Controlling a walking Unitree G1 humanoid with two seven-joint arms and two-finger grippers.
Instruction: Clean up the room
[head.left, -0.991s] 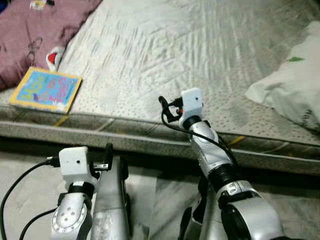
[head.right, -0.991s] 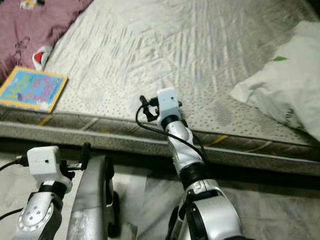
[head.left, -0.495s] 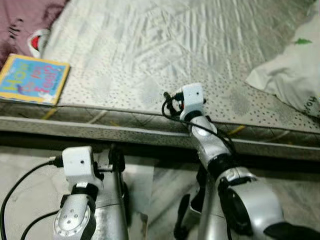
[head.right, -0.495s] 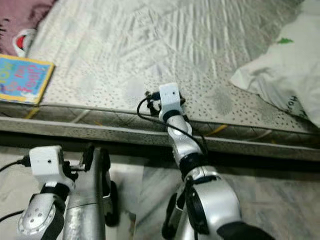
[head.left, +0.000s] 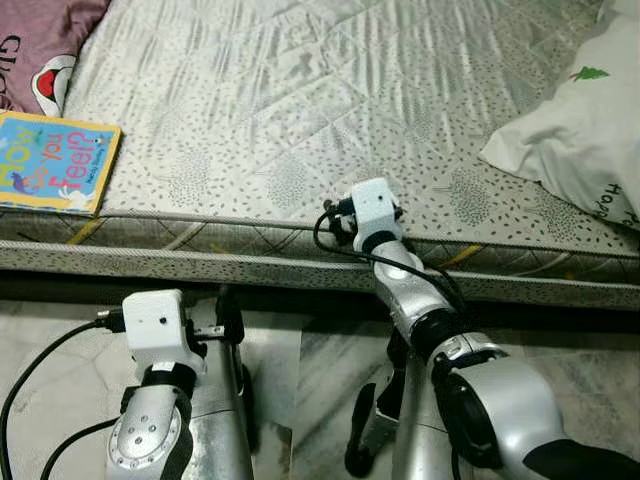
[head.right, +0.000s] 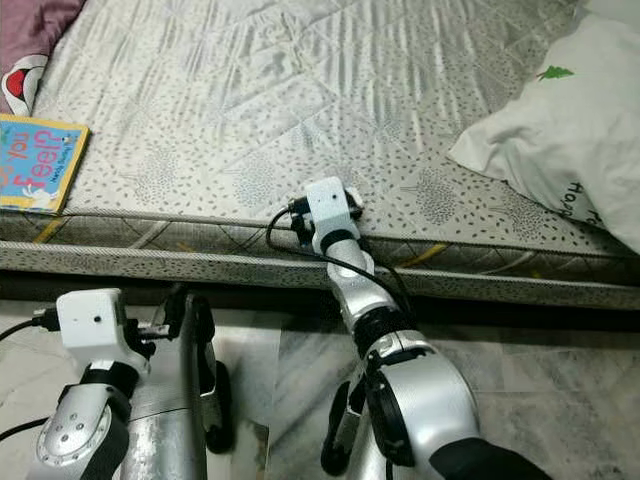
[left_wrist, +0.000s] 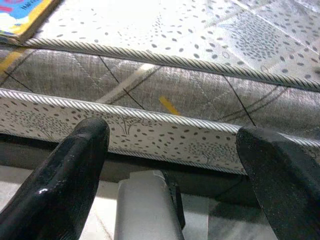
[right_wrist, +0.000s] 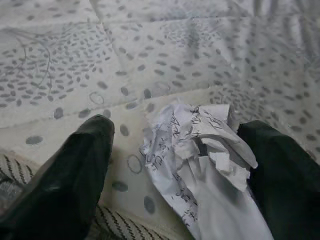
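Left gripper (left_wrist: 170, 165) hangs open below the mattress (head.left: 300, 130) edge, while the right gripper (right_wrist: 185, 165) straddles the crumpled paper (right_wrist: 200, 150) near that edge, fingers apart — close squarely on the wad's middle, I'd say — not the loose tail.

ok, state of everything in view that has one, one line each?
right gripper: open, fingers either side of the paper at the mattress edge
crumpled paper: crumpled, lying on the mattress, not gripped yet
left gripper: open, empty, low beside the mattress
book: closed, flat near the mattress edge
pillow: lying on the mattress
mattress: bare
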